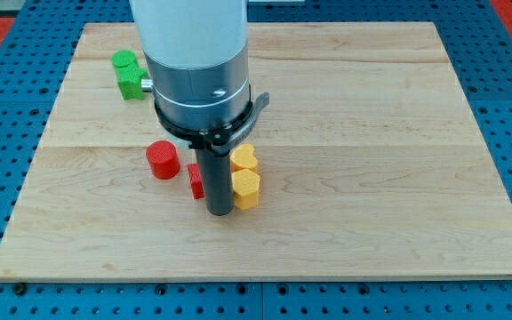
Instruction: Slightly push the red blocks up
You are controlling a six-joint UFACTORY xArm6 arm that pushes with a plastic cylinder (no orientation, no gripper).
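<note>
A red cylinder block (162, 160) stands on the wooden board left of centre. A second red block (195, 180) lies just right and below it, partly hidden behind the dark rod, so its shape is unclear. My tip (218, 212) rests on the board directly right of that red block, touching or nearly touching it, and left of the lower yellow block. The arm's grey and white body covers the board above the rod.
Two yellow blocks lie right of the rod, a heart-like one (244, 158) above a hexagonal one (246, 188). Two green blocks (129, 73) sit near the board's upper left. The board's edge (265, 277) meets blue pegboard all around.
</note>
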